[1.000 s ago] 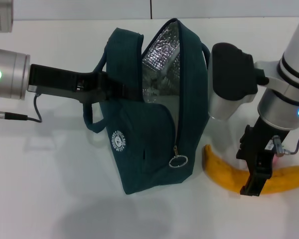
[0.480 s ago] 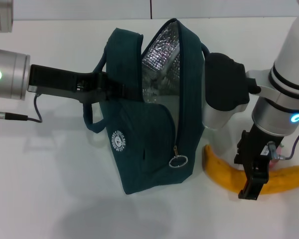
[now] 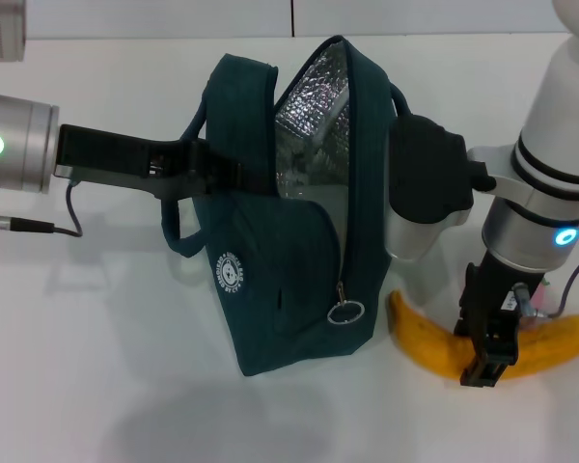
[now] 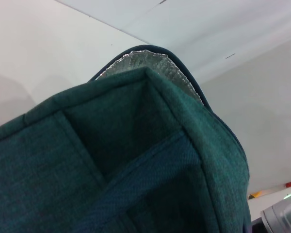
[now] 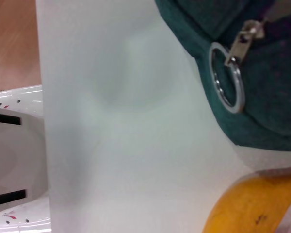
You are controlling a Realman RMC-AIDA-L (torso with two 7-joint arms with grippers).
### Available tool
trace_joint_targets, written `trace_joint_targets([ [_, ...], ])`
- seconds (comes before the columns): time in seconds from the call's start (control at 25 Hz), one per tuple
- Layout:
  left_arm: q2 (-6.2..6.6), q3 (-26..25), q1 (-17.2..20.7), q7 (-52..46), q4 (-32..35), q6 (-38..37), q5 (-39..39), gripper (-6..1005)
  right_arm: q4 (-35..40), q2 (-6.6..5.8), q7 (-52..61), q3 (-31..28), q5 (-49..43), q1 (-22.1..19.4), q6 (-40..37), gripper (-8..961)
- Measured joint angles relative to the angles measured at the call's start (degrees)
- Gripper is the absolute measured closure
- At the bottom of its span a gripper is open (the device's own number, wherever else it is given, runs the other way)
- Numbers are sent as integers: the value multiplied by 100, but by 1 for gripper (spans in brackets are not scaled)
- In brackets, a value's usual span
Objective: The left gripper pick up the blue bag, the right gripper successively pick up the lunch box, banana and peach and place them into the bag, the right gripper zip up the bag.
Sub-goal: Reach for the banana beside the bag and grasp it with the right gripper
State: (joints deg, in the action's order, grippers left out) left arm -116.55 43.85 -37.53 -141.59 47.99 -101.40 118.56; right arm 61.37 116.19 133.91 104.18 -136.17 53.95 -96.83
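The blue bag stands on the white table, propped upright by the left gripper clamped on its strap, so the foil-lined mouth gapes toward the right arm. The right gripper sits low over the banana beside the bag (whether its fingers have closed, I cannot tell). The zipper ring hangs unpulled.
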Motion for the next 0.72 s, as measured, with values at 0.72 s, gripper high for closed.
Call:
trace_joint_targets([
  [0.72,-6,0,0,17,0,7,0,943,-38,0,73,217,12,22,87,421],
])
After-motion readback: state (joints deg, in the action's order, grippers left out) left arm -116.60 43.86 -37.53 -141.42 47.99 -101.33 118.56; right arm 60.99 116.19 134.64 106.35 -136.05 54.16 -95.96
